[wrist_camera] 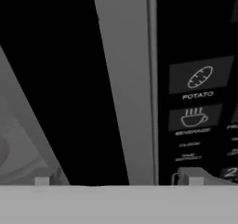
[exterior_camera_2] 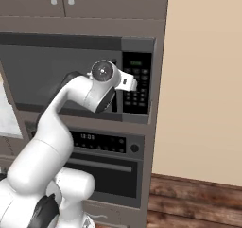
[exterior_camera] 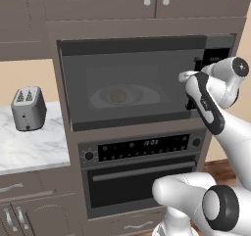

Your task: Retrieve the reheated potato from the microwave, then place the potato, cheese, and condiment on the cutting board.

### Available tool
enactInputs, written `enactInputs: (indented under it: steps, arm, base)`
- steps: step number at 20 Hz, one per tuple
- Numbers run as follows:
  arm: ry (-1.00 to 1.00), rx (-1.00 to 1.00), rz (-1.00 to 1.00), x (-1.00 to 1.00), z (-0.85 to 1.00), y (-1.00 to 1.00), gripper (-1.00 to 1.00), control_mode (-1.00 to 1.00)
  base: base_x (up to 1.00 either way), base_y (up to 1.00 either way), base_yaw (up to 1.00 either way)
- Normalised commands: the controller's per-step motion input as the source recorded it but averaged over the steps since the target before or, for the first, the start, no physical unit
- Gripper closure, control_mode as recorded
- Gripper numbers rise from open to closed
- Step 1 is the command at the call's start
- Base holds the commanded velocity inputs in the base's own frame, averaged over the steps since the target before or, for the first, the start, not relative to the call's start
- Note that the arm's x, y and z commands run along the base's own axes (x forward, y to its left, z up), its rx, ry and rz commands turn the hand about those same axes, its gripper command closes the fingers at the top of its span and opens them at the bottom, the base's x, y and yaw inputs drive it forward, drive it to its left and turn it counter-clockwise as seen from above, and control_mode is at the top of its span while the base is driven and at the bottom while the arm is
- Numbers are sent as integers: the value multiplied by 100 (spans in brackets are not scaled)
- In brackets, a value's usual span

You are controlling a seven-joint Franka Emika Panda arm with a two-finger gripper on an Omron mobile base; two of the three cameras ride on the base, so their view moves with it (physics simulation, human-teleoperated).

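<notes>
the microwave [exterior_camera: 132, 83] door is shut, and the potato [exterior_camera: 117, 95] sits behind the dark glass on the plate [exterior_camera: 128, 97], mid-chamber. the gripper [wrist_camera: 116, 181] is right up at the door's right edge, beside the keypad [exterior_camera_2: 137, 83], its jaws spread wide with the door's black handle between them. the potato lies left of the gripper and deeper in, behind the glass. so the door has to swing open first, probably from this right edge, before any reach inside.
</notes>
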Motion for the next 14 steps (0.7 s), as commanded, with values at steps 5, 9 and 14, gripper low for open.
enactInputs:
  steps: [5, 9, 14]
  arm:
    - [0, 0, 1, 34, -12, 15, 100, -100]
    - [0, 0, 0, 3, 0, 3, 100, -100]
    - [0, 0, 0, -67, 1, 6, 100, -100]
  base:
    - [0, 0, 0]
    - [0, 0, 0]
    - [0, 0, 0]
